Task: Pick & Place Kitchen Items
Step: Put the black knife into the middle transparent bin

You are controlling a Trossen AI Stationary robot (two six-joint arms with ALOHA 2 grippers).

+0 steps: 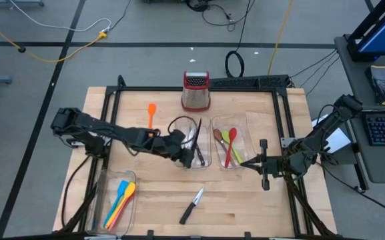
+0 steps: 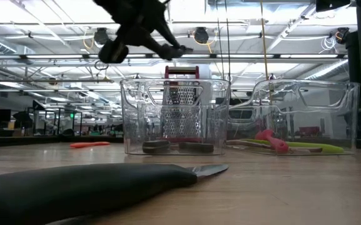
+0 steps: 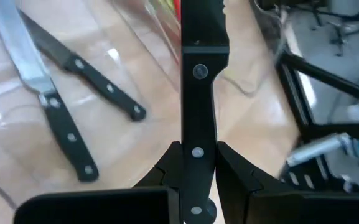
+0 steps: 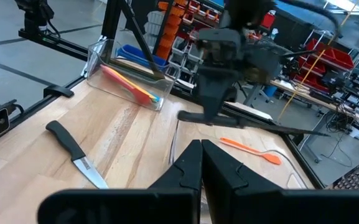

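A wooden worktop (image 1: 179, 193) on a grey floor carries three clear trays. Over the middle tray (image 1: 207, 162) the left end effector (image 1: 191, 152) is clamped on the black handle of a knife (image 3: 198, 93), one finger (image 3: 167, 171) pressed to each side of the handle, the blade pointing away from the wrist. Under it, inside that tray, lie two more black-handled knives (image 3: 67, 118), side by side and apart from the held one. The tray just to the right (image 1: 242, 127) holds a red, a green and a brown spoon (image 1: 229, 143). Another knife (image 1: 192, 205) lies loose on the wood near the front edge, and an orange spatula (image 1: 151, 112) lies toward the back, left of the metal grater (image 1: 196, 91). The tray at the front left corner (image 1: 102, 200) holds blue, yellow and orange utensils (image 1: 120, 202). The right end effector (image 1: 244, 162) hangs at the right side of the worktop, its fingers pressed together on nothing.
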